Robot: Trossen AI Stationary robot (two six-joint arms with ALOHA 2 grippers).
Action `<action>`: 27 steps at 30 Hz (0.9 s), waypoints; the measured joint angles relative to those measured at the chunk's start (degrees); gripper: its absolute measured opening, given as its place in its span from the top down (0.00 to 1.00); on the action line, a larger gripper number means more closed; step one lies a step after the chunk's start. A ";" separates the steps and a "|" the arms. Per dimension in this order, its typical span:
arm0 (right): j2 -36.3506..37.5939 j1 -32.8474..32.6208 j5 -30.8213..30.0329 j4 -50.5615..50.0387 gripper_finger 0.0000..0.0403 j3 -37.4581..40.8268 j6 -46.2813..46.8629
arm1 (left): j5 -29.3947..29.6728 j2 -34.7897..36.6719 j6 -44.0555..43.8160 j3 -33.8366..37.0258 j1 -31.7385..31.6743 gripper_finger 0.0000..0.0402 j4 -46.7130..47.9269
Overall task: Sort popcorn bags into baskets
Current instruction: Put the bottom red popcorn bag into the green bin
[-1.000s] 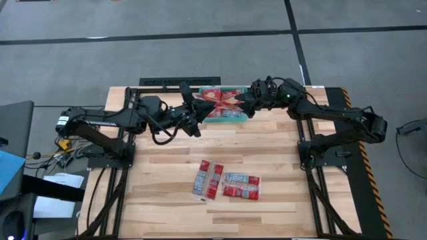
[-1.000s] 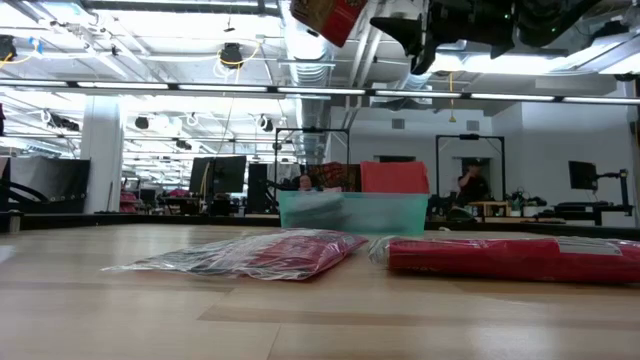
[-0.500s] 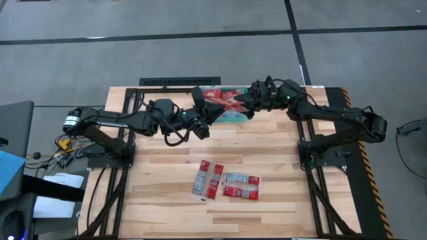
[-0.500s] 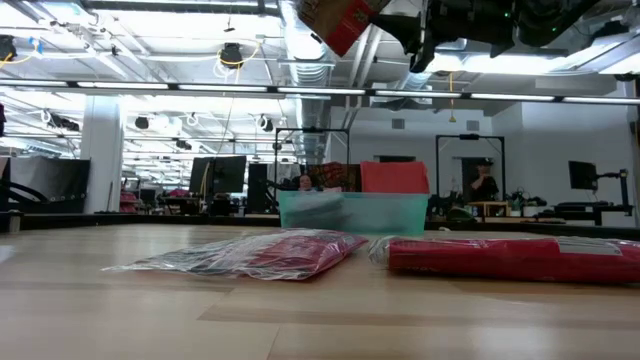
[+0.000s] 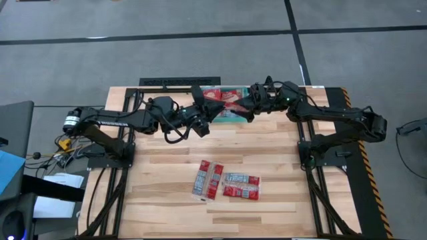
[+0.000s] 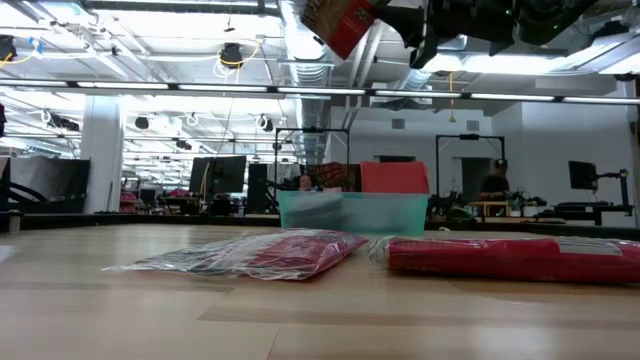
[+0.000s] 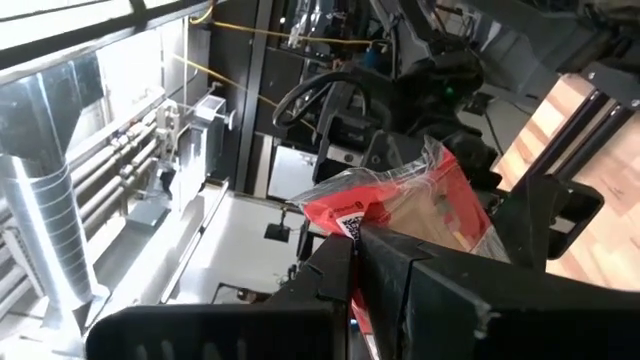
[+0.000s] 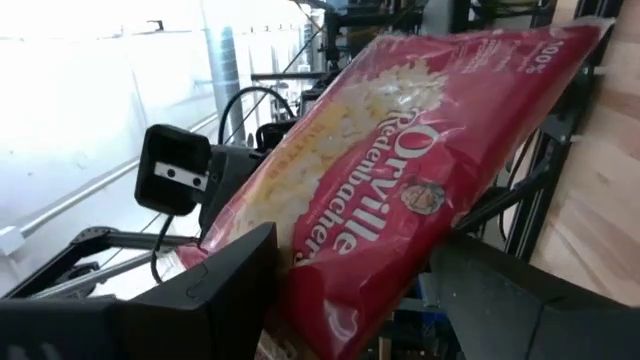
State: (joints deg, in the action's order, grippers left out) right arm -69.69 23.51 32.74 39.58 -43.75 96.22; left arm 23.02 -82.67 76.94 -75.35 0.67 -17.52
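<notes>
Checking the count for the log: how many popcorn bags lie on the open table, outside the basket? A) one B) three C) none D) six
B: the high view shows three bags flat on the wood near the table's middle, away from the teal basket at the far edge, where the left arm holds one bag in the air.

Glossy crinkled red foil popcorn bags (image 8: 400, 190), translucent teal plastic basket (image 6: 352, 212), matt pale wood table (image 5: 167, 193)
</notes>
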 joint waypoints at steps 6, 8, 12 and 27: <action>0.00 -1.07 0.39 -0.03 0.30 0.00 1.00 | -0.49 0.01 -0.53 0.00 -0.99 1.00 -0.04; 0.00 -1.42 0.45 0.01 0.30 0.00 1.01 | -0.94 0.03 -1.01 0.00 -1.01 1.00 -0.06; 0.00 -1.73 0.54 0.08 0.30 0.00 0.08 | -1.65 0.04 -1.50 0.00 -1.01 1.00 -0.04; 0.00 -1.73 -1.24 -0.24 0.75 0.00 -2.68 | -3.61 0.15 -9.63 0.00 -1.03 1.00 1.99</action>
State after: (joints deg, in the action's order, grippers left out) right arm -69.69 21.78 31.50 39.34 -43.75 93.54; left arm 19.40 -82.52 67.31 -75.35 -0.36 -15.54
